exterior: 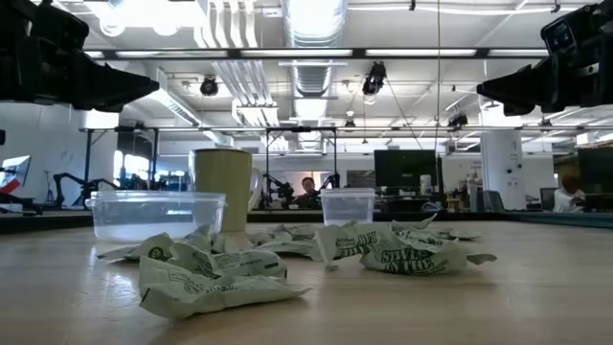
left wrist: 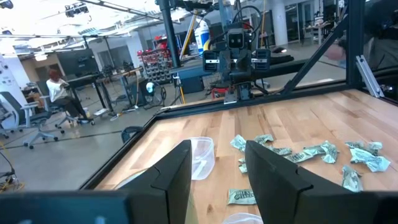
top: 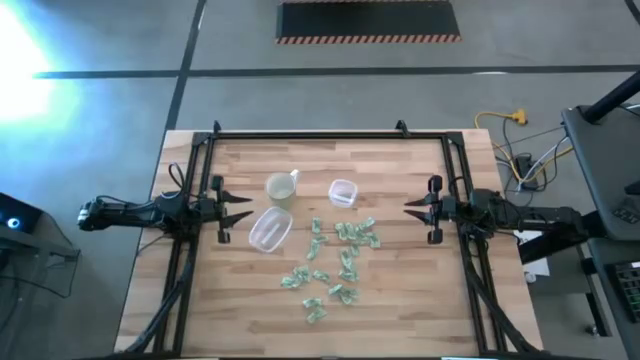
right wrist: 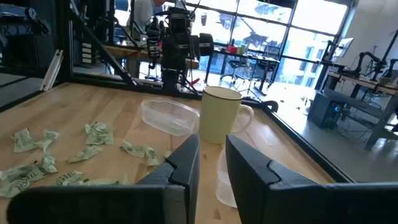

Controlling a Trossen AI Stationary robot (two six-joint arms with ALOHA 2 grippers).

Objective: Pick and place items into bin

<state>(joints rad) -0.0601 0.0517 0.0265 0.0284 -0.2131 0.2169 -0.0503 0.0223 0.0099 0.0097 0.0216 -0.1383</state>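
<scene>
Several small pale-green and white crinkled items [top: 335,262] lie scattered on the wooden table [top: 420,310], in the middle and toward its near edge; they also show in the low view [exterior: 213,276]. My left gripper [top: 238,208] hovers open at the table's left side, above the surface and pointing level toward the right, with nothing between its fingers [left wrist: 177,177]. My right gripper [top: 408,208] hovers at the right side and points level toward the left. It is open with a narrower gap, and nothing is between its fingers [right wrist: 186,165].
A pale yellowish cup [top: 281,189] stands at the middle left. A small clear tub [top: 343,192] stands to its right, and a larger clear tub [top: 269,231] sits nearer, close to my left gripper. A black frame [top: 310,135] runs along the table's far and side edges.
</scene>
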